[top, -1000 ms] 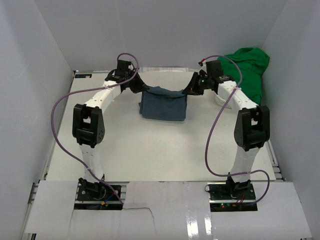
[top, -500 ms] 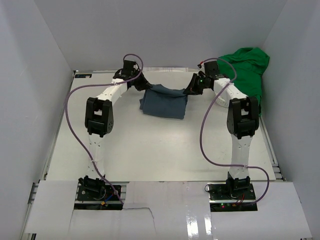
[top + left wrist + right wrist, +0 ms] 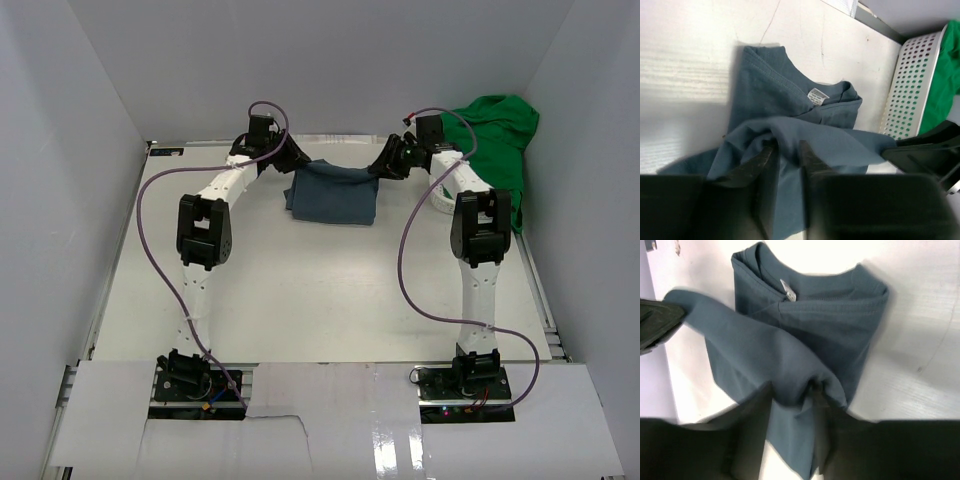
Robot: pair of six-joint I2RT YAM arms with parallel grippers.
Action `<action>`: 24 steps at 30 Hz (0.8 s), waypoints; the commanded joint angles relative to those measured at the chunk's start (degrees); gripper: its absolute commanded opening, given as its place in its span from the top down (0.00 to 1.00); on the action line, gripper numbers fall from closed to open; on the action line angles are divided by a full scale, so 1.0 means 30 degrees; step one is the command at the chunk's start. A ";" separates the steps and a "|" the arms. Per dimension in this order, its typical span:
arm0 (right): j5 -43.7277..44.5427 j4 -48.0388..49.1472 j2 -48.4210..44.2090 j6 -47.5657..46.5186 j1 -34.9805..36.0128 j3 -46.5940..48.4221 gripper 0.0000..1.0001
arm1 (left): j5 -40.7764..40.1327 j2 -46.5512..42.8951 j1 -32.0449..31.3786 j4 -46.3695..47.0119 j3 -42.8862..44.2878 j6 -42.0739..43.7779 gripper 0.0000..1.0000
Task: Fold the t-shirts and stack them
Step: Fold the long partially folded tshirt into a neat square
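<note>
The slate-blue t-shirt [image 3: 333, 196] lies partly folded at the far middle of the table, its neck label [image 3: 815, 96] showing. My left gripper [image 3: 291, 163] is opening at its left edge [image 3: 790, 150], which is still lifted. My right gripper [image 3: 383, 166] is opening at its right edge [image 3: 790, 390], also lifted. The cloth hangs stretched between the two grippers over the folded part [image 3: 840, 315]. The green t-shirt [image 3: 497, 140] is heaped over the basket at the far right, apart from both grippers.
The white lattice basket [image 3: 910, 85] stands at the far right under the green shirt, close to my right arm. White walls enclose the table on the left, back and right. Purple cables loop off both arms.
Both grippers have carried the held edge of the blue shirt toward the back wall. The arms have stretched farther out, and the shirt now lies farther back.
</note>
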 commanded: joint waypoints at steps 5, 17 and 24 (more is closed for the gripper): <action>-0.0357 0.4707 0.0284 0.0090 -0.0325 -0.0061 0.35 | -0.0421 -0.0660 0.0358 0.2704 -0.0421 -0.0366 0.34; 0.0029 0.9315 -0.5341 -0.0877 -0.0237 -0.7709 0.30 | -0.0573 -0.5763 0.0358 0.6227 -0.5665 0.3291 0.34; -0.0062 0.8353 -0.4206 -0.0965 -0.0149 -0.7778 0.27 | 0.2414 -0.4507 0.0329 0.6815 -0.6257 0.4757 0.35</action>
